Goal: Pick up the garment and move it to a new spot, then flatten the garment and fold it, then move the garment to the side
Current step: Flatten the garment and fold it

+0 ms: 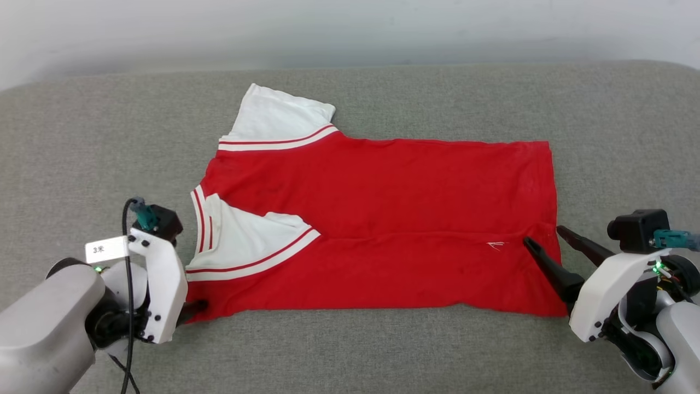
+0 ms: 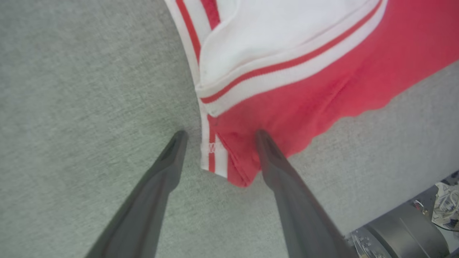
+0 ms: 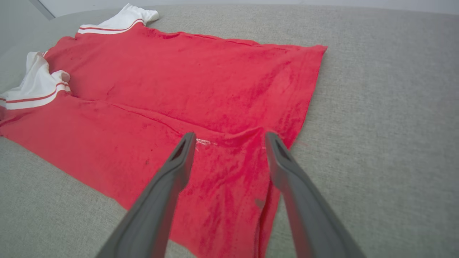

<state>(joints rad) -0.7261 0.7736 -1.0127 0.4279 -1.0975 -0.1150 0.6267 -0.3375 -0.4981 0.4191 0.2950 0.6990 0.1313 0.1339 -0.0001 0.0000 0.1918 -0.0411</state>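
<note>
The half-folded garment (image 1: 383, 186) fills mid-frame; the left gripper (image 2: 219, 134) and right gripper (image 1: 544, 234), both released, bracket its lower corners, seemingly placed to pinch for the next fold.

Each arm ended in a white moulded wrist housing (image 1: 161, 284) dotted with small dark screws (image 1: 146, 241) and joined to a rounded, pale grey forearm (image 1: 44, 323). The left claw (image 2: 219, 133) and the right claw (image 3: 229, 135) each had two long, tapering dark grey fingers (image 3: 161, 200). A black camera block (image 1: 637, 230) with a teal plug (image 1: 671, 239) sat on each wrist. A black cable (image 1: 127, 262) and a white paper label (image 1: 105, 249) marked the left wrist, and small green lights (image 1: 658, 267) glowed at both.
</note>
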